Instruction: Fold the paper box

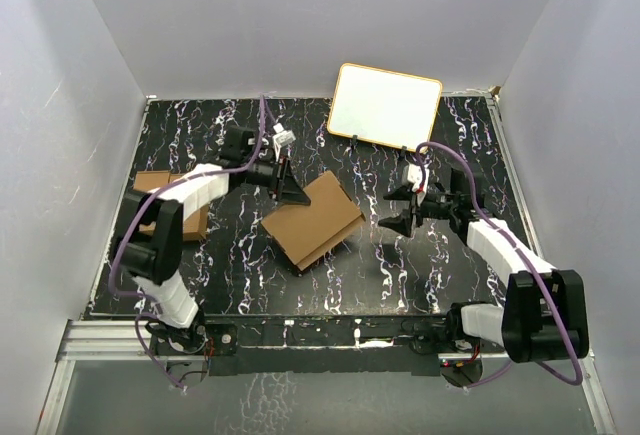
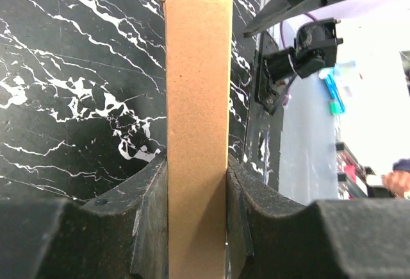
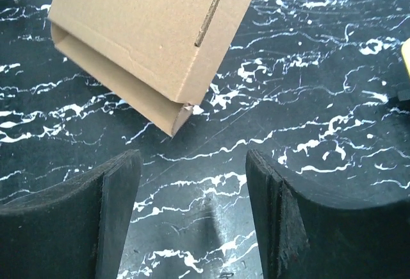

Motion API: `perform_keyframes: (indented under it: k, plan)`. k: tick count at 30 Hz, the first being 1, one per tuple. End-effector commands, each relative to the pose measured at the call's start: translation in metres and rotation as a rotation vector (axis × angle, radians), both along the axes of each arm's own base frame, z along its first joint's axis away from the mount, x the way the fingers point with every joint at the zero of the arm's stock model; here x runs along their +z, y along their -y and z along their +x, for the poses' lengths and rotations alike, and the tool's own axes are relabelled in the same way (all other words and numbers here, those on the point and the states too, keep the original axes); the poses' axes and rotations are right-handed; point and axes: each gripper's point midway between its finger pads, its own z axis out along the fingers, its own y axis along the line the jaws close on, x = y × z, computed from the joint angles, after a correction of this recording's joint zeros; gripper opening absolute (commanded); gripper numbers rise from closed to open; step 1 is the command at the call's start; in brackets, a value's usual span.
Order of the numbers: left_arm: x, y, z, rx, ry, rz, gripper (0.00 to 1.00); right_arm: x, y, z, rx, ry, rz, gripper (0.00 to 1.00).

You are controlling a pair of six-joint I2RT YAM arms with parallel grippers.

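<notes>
Clamping the slim brown paper box (image 2: 198, 99) are black left fingers (image 2: 150, 224).

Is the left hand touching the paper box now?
Touching. The left wrist view shows the paper box pressed between both fingers of the left hand, with no gap on either side.

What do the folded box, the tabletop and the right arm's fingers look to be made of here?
Paper box: plain brown cardboard, matte, seemingly corrugated; a cut edge shows a layered core. Tabletop: black with white marble-like veining, slightly glossy; possibly a printed film or laminate rather than stone. Right fingers: black, matte, faintly grainy; probably plastic.
</notes>
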Motion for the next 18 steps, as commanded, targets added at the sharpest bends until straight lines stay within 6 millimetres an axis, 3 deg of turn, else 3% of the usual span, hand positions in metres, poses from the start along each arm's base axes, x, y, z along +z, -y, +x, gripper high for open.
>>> perform_keyframes:
  k: [1, 9, 18]
  plan:
    - [-0.012, -0.003, -0.02, -0.173, -0.144, -0.039, 0.0, 0.005, 0.004, 0.003, 0.086, 0.073, -0.002, 0.7]
    - [-0.055, 0.002, -0.009, -0.178, -0.258, 0.074, 0.0, -0.015, 0.023, 0.013, 0.041, 0.001, -0.061, 0.54]
    - [-0.062, 0.008, -0.004, -0.188, -0.258, 0.097, 0.0, -0.044, 0.011, -0.004, 0.115, -0.192, -0.002, 0.52]
